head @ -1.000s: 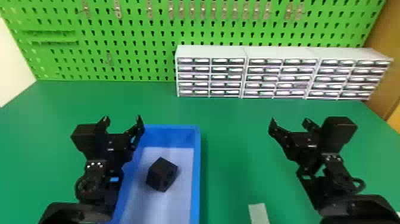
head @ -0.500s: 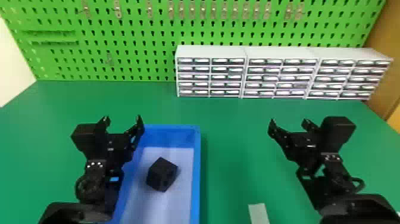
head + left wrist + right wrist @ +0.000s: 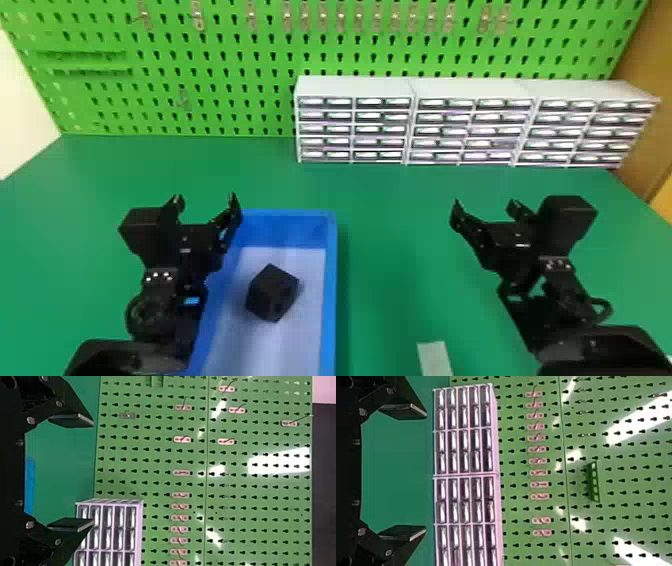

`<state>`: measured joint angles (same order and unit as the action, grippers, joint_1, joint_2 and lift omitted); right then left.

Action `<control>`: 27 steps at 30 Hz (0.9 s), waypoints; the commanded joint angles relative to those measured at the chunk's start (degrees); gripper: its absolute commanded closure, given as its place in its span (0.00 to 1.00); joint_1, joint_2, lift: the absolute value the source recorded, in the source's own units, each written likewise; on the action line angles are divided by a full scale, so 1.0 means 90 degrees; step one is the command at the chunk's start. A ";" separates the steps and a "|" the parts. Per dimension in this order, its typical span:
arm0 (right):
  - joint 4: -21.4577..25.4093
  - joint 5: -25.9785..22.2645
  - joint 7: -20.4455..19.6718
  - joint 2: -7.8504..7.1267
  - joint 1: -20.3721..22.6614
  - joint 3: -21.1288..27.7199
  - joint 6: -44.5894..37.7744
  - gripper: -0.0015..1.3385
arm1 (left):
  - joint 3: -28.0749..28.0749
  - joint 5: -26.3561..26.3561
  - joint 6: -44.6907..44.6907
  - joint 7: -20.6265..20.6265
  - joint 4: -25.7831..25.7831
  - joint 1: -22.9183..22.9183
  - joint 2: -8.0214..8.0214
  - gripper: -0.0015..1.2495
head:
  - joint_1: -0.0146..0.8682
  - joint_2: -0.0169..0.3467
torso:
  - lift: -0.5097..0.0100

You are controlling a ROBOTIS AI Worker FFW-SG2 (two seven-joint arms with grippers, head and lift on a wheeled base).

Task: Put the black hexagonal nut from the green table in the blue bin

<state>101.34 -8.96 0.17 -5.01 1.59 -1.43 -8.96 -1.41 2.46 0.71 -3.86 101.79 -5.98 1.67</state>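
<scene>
Inside the blue bin (image 3: 330, 280) on the green table (image 3: 395, 240), the black hexagonal nut (image 3: 272, 293) rests tilted on the pale bottom. My left gripper (image 3: 206, 206) is above the bin's left side, its fingers spread with nothing between them; the left wrist view also has this gripper (image 3: 93, 473) open. To the right of the bin, above the table, my right gripper (image 3: 485, 212) stands open and holds nothing. In the right wrist view the same gripper (image 3: 426, 473) has its fingers wide apart.
White drawer cabinets (image 3: 470, 125) line the back right of the table, against a green pegboard (image 3: 240, 75) with small hooks. A pale flat strip (image 3: 434, 357) lies on the table near the front, between the bin and my right arm.
</scene>
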 commanded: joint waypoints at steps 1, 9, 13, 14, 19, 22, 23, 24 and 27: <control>0.0000 0.0000 0.0000 0.0010 0.0009 0.0003 0.0000 0.20 | -0.0009 0.0000 -0.0001 -0.0001 -0.0001 0.0000 0.0000 0.30 | 0.76 0.20 | 0.80; 0.0000 0.0000 0.0000 0.0019 0.0019 0.0003 0.0000 0.20 | -0.0009 0.0000 -0.0001 -0.0001 -0.0001 0.0000 0.0000 0.30 | 0.76 0.20 | 0.80; 0.0010 0.0000 0.0000 0.0019 0.0019 0.0003 0.0000 0.20 | 0.0001 0.0000 0.0008 -0.0001 0.0008 0.0000 0.0000 0.30 | 0.76 0.20 | 0.80; 0.0000 0.0000 0.0000 0.0019 0.0019 0.0003 0.0000 0.20 | 0.0001 0.0000 0.0008 -0.0001 -0.0001 0.0000 0.0000 0.30 | 0.76 0.20 | 0.80; 0.0000 0.0000 0.0000 0.0019 0.0019 0.0003 0.0000 0.20 | -0.0009 0.0000 -0.0001 -0.0001 0.0008 0.0000 0.0000 0.30 | 0.76 0.20 | 0.80; 0.0000 0.0000 0.0000 0.0019 0.0019 0.0003 0.0000 0.20 | -0.0009 0.0000 -0.0001 -0.0001 0.0008 -0.0010 0.0000 0.30 | 0.76 0.20 | 0.80; 0.0000 0.0000 0.0000 0.0019 0.0019 0.0012 0.0000 0.20 | -0.0009 0.0000 -0.0001 -0.0001 0.0008 -0.0010 0.0000 0.30 | 0.76 0.20 | 0.80; 0.0000 0.0000 0.0000 0.0019 0.0029 0.0012 0.0000 0.20 | 0.0001 0.0000 -0.0001 -0.0001 -0.0001 -0.0010 0.0000 0.30 | 0.76 0.20 | 0.80; 0.0000 0.0000 0.0000 0.0019 0.0029 0.0012 0.0000 0.20 | 0.0001 0.0000 -0.0011 -0.0001 0.0008 -0.0010 0.0000 0.30 | 0.76 0.20 | 0.80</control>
<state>101.34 -8.96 0.17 -4.83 1.80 -1.34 -8.96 -1.46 2.46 0.68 -3.86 101.80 -6.05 1.67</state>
